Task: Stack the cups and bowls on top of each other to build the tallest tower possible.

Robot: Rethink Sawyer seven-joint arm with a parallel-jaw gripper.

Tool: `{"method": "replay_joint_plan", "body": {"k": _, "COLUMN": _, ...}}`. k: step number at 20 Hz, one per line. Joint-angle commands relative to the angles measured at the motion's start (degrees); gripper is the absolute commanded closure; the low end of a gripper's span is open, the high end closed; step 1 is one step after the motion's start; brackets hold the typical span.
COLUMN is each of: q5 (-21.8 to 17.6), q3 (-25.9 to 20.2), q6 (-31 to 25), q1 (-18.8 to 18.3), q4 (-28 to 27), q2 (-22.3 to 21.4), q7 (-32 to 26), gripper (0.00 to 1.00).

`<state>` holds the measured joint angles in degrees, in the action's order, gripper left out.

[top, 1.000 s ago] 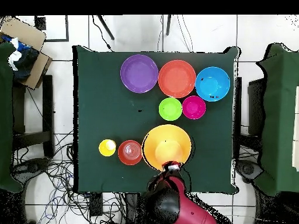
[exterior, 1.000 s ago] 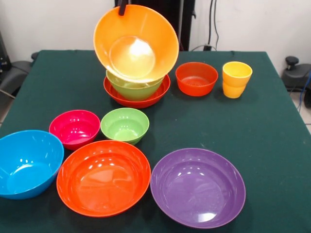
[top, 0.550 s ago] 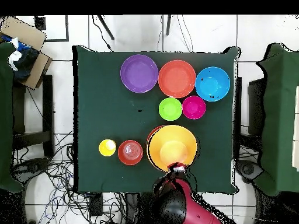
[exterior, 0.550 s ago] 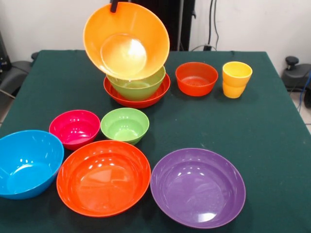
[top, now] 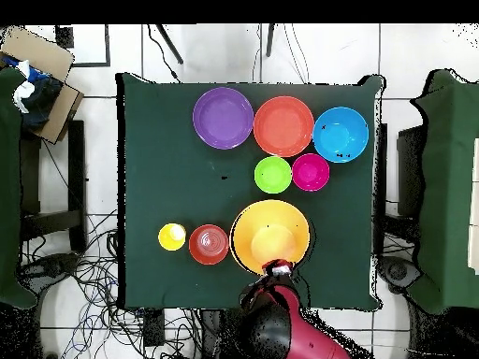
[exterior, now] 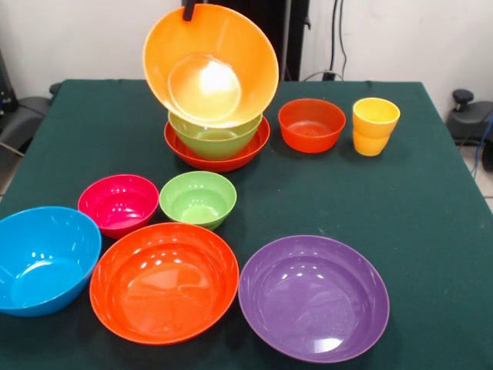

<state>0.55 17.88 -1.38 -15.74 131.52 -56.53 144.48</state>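
My gripper (exterior: pixel 190 9) is shut on the upper rim of the large orange bowl (exterior: pixel 209 65), which hangs steeply tilted with its inside facing the front camera. Its lower edge meets the rim of a medium lime green bowl (exterior: pixel 216 143) nested in a wide red-orange bowl (exterior: pixel 255 143); I cannot tell whether it rests there. In the overhead view the orange bowl (top: pixel 269 234) hides both, with the gripper (top: pixel 278 269) at its near edge. Yellow-orange cups (exterior: pixel 374 126) stand stacked at the right, beside a small red-orange bowl (exterior: pixel 311 124).
Loose bowls sit on the green table (exterior: pixel 431 200): magenta (exterior: pixel 119 203), small lime green (exterior: pixel 198 199), blue (exterior: pixel 45 258), large red-orange (exterior: pixel 164 280) and purple (exterior: pixel 313 297). The overhead view shows the cups (top: pixel 171 236) and the small red-orange bowl (top: pixel 209 244) left of the stack.
In the front view the held orange bowl swung left half a second ago and has come back right, nearly to where it was a second ago. Nothing else moved.
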Motion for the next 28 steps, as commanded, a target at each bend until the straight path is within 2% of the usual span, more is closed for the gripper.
{"method": "replay_joint_plan", "body": {"k": 1, "q5": -0.42, "q3": -2.81, "q6": -1.35, "q1": 2.87, "q4": -2.11, "q2": 3.14, "q7": 4.10, "gripper": 1.00}}
{"method": "replay_joint_plan", "body": {"k": 5, "q5": -0.68, "q3": -1.71, "q6": 2.36, "q1": 3.13, "q4": -3.50, "q2": 7.12, "q7": 4.48, "gripper": 1.00}}
{"method": "replay_joint_plan", "body": {"k": 12, "q5": 0.31, "q3": -0.28, "q6": 3.96, "q1": 4.89, "q4": -4.77, "q2": 9.85, "q7": 5.35, "gripper": 1.00}}
{"method": "replay_joint_plan", "body": {"k": 28, "q5": -0.06, "q3": -0.69, "q6": 2.36, "q1": 4.02, "q4": -5.01, "q2": 8.68, "q7": 4.71, "gripper": 1.00}}
